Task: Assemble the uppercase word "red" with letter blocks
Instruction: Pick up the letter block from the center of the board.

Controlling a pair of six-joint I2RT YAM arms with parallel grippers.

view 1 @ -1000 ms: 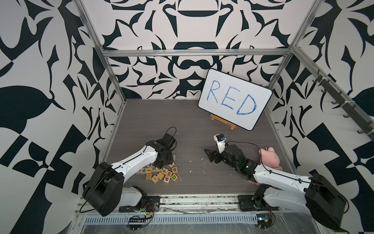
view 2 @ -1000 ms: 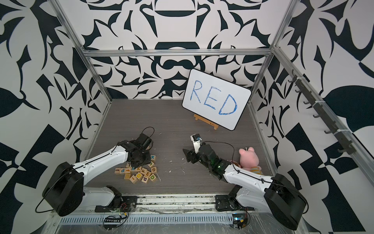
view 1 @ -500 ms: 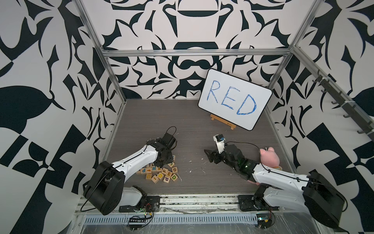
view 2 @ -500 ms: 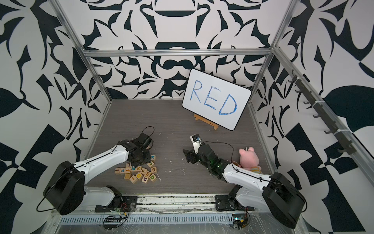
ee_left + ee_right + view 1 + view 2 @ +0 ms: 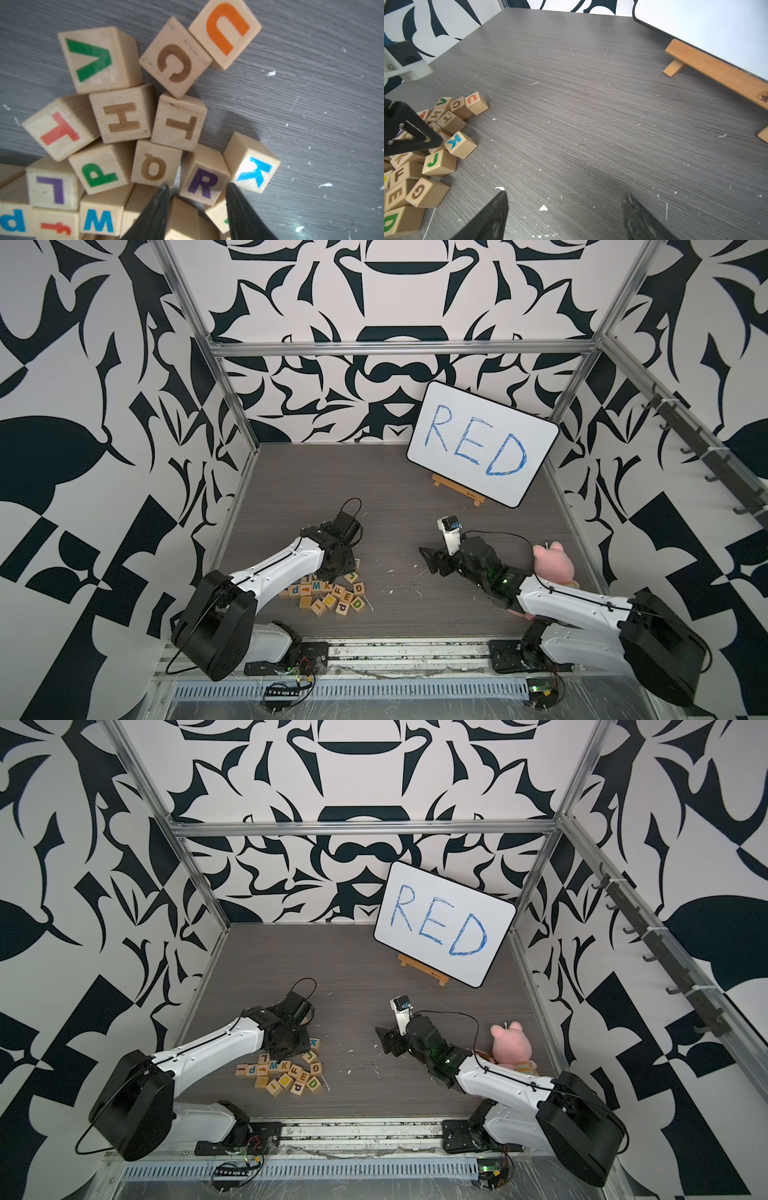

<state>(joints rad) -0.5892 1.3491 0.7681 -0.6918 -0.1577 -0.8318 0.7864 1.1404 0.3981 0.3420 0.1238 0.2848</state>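
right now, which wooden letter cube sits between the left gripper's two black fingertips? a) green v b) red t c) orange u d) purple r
d: in the left wrist view the light-wood cube with the purple R lies between the two black fingertips of the left gripper.

Q block [image 5: 154, 166], K block [image 5: 252, 166] tight against R block [image 5: 203, 180]

White arm shells [image 5: 286, 564], black joints [image 5: 216, 622] — black cables [image 5: 352, 499], wedge-shaped black pincers [image 5: 197, 184] [image 5: 564, 193].
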